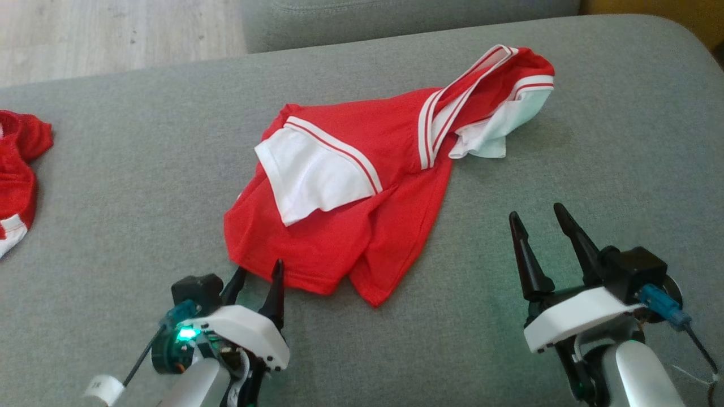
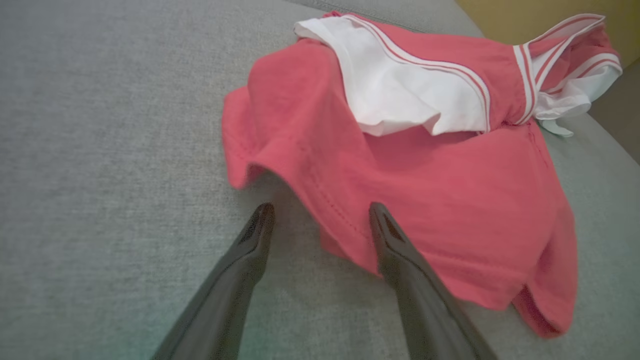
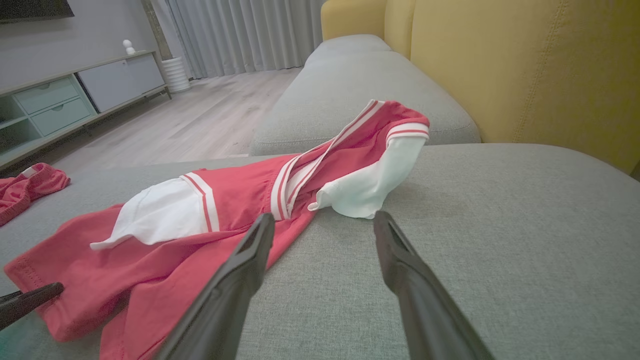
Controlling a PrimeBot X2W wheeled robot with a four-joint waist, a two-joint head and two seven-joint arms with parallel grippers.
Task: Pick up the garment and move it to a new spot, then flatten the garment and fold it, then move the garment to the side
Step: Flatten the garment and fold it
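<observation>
Left claw (image 1: 261,267) gapes, perhaps touching the garment (image 1: 334,237).

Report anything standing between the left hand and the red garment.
Nothing visible does. The open left hand sits right at the garment near hem, one finger over the cloth, the other over bare grey cushion.

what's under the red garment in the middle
Grey sofa cushion shows all round the garment, so it rests on that. Anything beneath its bunched folds is covered and cannot be seen.
</observation>
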